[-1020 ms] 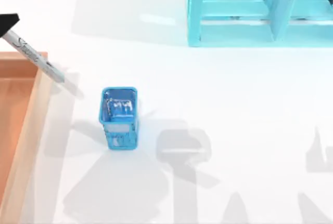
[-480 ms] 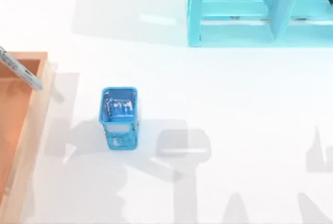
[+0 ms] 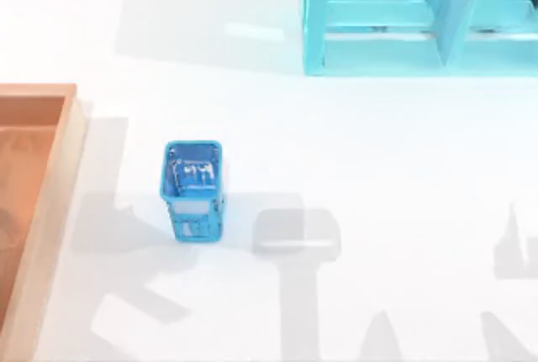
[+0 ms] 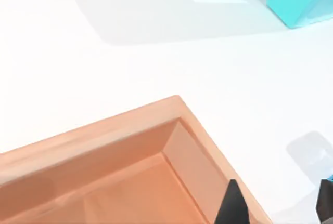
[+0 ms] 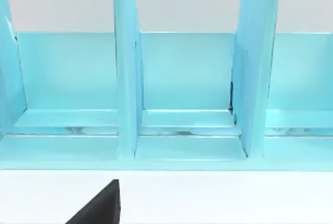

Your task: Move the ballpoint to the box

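You've got the white table (image 3: 378,169) and a cyan shelf (image 3: 378,18) at the back right, with the right gripper (image 5: 99,206) facing it. The box (image 3: 50,211) sits at the left edge. The left gripper (image 4: 278,208) hovers by the box's corner wall, jaws spread apart. Can't tell where the ballpoint is.

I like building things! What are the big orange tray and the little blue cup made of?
The box looks like smooth wood: orange-brown inside, lighter tan walls, faint grain. The little blue pen holder looks like metal mesh, since its walls are see-through lattice, though it could be plastic.
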Controlling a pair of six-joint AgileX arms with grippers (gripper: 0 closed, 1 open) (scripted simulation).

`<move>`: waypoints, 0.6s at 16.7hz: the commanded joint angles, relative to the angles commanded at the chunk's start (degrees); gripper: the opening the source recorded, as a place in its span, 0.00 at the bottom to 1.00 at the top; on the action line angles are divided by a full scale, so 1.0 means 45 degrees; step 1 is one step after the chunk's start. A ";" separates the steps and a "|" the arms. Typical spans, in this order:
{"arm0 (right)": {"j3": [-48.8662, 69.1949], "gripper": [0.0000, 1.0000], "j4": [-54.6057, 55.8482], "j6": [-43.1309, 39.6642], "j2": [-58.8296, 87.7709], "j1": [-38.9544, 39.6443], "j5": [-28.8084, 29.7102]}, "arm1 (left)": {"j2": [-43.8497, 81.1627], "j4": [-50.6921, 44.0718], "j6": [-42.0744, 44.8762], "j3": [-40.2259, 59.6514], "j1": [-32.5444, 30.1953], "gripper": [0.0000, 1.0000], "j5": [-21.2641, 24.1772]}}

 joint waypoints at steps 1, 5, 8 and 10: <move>0.0000 1.00 0.0000 0.0000 0.0000 0.0000 0.0000 | 0.0173 -0.1104 0.1430 0.0508 0.0226 0.00 -0.0037; 0.0000 1.00 0.0000 0.0000 0.0000 0.0000 0.0000 | 0.0731 -0.5325 0.6257 0.2323 0.0767 0.00 -0.0386; 0.0000 1.00 0.0000 0.0000 0.0000 0.0000 0.0000 | 0.0952 -0.8165 0.9104 0.3413 0.0812 0.00 -0.0623; 0.0000 1.00 0.0000 0.0000 0.0000 0.0000 0.0000 | 0.1024 -0.9500 1.0545 0.3969 0.0740 0.00 -0.0682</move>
